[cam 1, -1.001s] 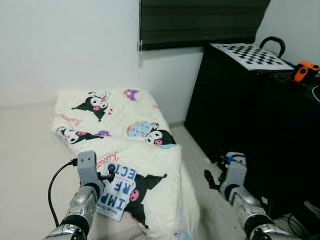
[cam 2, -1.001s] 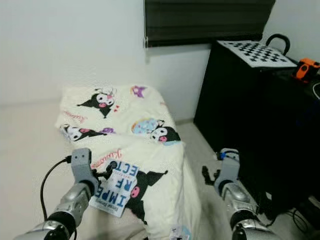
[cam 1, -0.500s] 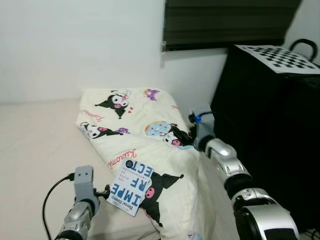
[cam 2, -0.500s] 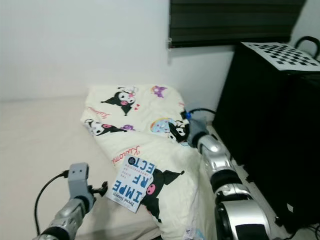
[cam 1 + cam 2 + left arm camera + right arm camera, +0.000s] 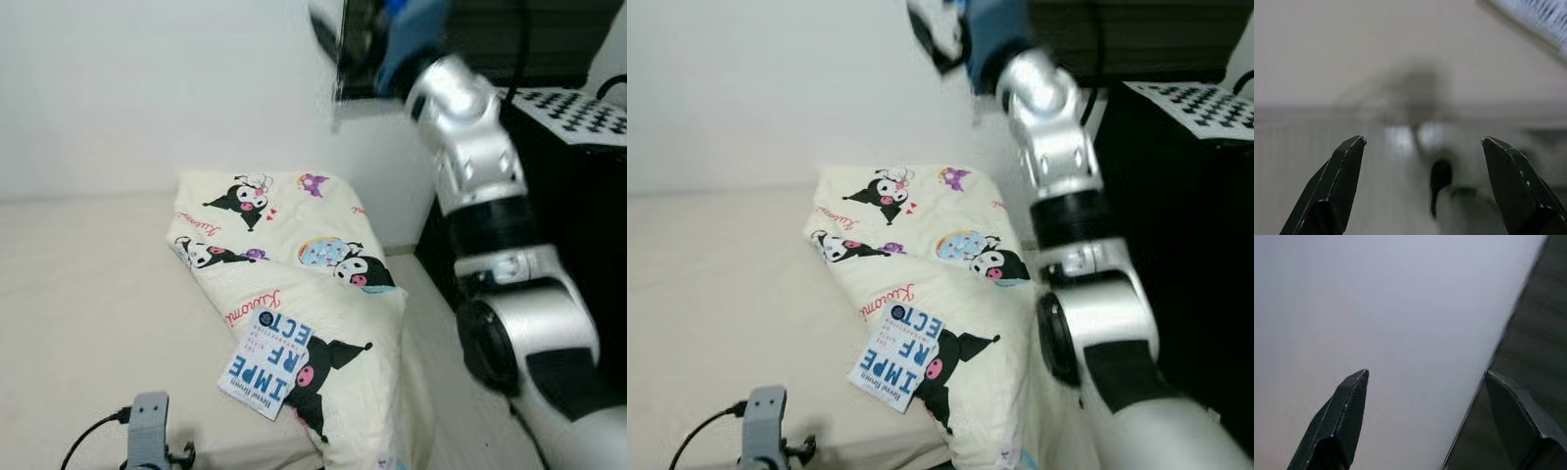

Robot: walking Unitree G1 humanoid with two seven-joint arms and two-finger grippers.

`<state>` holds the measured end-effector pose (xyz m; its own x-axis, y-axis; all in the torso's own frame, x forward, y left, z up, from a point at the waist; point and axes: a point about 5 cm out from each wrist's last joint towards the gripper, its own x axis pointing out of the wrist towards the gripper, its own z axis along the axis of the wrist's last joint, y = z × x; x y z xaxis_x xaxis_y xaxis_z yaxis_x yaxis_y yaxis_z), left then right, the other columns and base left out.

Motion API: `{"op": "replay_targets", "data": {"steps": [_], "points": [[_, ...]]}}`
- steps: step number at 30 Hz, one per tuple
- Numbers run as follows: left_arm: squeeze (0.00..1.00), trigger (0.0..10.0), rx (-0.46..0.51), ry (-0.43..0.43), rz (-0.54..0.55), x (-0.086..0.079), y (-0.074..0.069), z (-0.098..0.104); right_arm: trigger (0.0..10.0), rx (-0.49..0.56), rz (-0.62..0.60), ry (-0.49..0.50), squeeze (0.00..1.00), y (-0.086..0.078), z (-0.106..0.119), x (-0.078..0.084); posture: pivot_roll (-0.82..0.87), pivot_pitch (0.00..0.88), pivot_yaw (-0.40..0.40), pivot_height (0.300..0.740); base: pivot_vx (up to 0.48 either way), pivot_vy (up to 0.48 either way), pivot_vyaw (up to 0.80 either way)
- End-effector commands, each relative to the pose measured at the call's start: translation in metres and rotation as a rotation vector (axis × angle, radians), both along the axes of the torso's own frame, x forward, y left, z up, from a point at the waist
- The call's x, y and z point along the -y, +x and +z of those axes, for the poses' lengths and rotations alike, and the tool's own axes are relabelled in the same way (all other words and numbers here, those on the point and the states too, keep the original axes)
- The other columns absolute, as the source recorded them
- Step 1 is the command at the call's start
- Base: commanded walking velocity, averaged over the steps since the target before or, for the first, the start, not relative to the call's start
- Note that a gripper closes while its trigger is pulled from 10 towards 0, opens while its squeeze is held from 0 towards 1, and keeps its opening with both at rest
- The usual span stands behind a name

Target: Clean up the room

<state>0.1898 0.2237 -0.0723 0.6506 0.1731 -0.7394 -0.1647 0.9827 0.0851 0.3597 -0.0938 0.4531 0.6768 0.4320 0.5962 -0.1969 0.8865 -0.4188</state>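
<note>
A white and blue book (image 5: 268,364) lies flat on the near edge of a cream blanket (image 5: 294,245) printed with cartoon characters, spread over the bed. My left gripper (image 5: 1422,142) is open and empty, low at the bottom left, apart from the book; its wrist (image 5: 149,431) shows at the frame's edge. My right arm (image 5: 480,166) is raised high in front of the wall, blurred. Its gripper (image 5: 1425,374) is open with nothing between the fingers, facing the white wall beside the dark blind.
The beige mattress (image 5: 78,284) stretches left of the blanket. A black cabinet (image 5: 588,176) topped with a checkerboard sheet (image 5: 578,106) stands at the right. A strip of floor (image 5: 426,304) runs between bed and cabinet. A dark window blind (image 5: 1176,34) hangs above.
My right arm swung up from low beside the cabinet to the top of the view. My left gripper drew back and down from the book. The camera turned left.
</note>
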Motion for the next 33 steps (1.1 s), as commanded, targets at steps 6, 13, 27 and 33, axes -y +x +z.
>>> {"op": "replay_targets", "data": {"steps": [6, 13, 27, 33], "points": [[0.0, 10.0, -0.057, 0.031, -0.037, -0.005, -0.012, -0.005, 10.0, 0.155, -0.088, 0.069, 0.0, -0.028, 0.053, 0.009, -0.02, 0.0, 0.0, 0.74, 0.0, 0.0, 0.0], [0.0, 10.0, -0.051, 0.037, -0.045, -0.006, -0.009, -0.004, 10.0, 0.241, -0.09, 0.129, 0.0, -0.048, 0.077, 0.008, -0.02, 0.0, 0.008, 0.74, 0.0, 0.0, 0.0], [0.0, 10.0, -0.018, 0.026, -0.052, -0.003, 0.0, 0.001, 10.0, 0.229, -0.108, 0.163, 0.0, -0.053, 0.077, 0.009, -0.02, 0.0, 0.01, 0.74, 0.0, 0.0, 0.0], [0.0, 10.0, 0.048, 0.006, -0.015, -0.002, 0.014, 0.009, 10.0, -0.077, -0.164, 0.176, 0.0, 0.0, -0.003, 0.027, -0.01, 0.0, 0.003, 0.74, 0.0, 0.0, 0.0]]}}
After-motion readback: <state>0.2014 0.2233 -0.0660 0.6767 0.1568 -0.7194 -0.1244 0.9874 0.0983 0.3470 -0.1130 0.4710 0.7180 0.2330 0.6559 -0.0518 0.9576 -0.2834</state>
